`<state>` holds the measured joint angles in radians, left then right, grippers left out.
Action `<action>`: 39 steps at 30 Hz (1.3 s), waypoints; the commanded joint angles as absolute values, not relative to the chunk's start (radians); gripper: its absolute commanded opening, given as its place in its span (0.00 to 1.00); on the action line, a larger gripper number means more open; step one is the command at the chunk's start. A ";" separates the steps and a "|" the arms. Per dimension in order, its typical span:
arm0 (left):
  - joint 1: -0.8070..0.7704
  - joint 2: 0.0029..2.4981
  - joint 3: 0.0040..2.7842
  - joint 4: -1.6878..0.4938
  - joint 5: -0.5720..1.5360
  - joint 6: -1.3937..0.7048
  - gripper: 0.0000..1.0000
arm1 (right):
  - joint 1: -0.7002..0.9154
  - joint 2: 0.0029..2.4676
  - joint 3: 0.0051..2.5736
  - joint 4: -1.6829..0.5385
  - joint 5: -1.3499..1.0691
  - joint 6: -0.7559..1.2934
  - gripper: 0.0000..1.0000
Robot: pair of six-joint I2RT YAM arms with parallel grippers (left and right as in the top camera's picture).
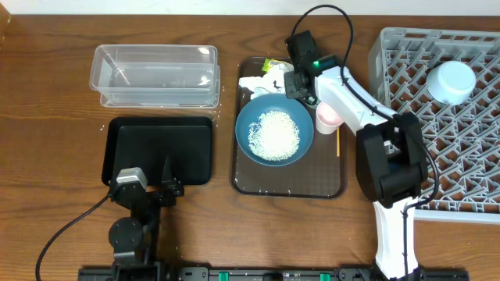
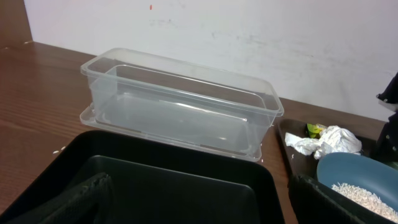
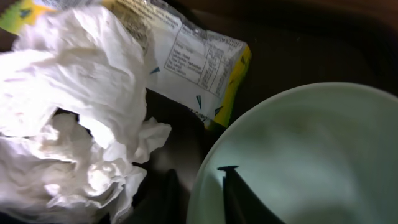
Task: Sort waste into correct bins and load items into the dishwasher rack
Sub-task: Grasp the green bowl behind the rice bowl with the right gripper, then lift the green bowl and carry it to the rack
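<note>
Rice [image 1: 274, 132] heaped in blue dish [image 1: 246, 117]; tissue [image 1: 254, 84], wrapper [image 1: 270, 65] beside.

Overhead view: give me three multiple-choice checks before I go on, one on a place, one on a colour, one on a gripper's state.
1. Where is the light-blue bowl?
A. in the clear tub
B. on the grey rack
C. on the black tray

2. What colour is the dish that holds the rice?
A. pink
B. deep blue
C. mint green

3. How is the left gripper?
A. open, gripping nothing
B. shut on the tissue
C. shut on the wrapper

Answers:
1 B: the bowl sits on the rack's lattice near its far edge.
2 B: a blue rim shows all round the white grains.
3 A: in the left wrist view, its fingers stand wide apart with nothing gripped.
</note>
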<state>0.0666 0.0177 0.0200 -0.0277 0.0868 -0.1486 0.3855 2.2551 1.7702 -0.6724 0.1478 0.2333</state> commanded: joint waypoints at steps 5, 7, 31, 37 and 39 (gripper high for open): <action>0.069 0.018 0.004 -0.063 0.101 -0.131 0.92 | 0.373 2.268 1.790 -0.685 0.161 0.251 0.06; 0.069 0.018 0.004 -0.063 0.101 -0.131 0.92 | 0.373 2.264 1.804 -0.698 0.161 0.251 0.03; 0.069 0.018 0.004 -0.063 0.101 -0.131 0.92 | -0.025 2.182 2.349 -1.087 -0.373 0.250 0.01; 0.069 0.018 0.004 -0.063 0.101 -0.131 0.92 | -0.320 2.182 2.341 -1.085 -0.891 0.204 0.01; 0.069 0.018 0.004 -0.063 0.101 -0.131 0.92 | -0.398 2.182 2.341 -1.085 -0.949 0.173 0.01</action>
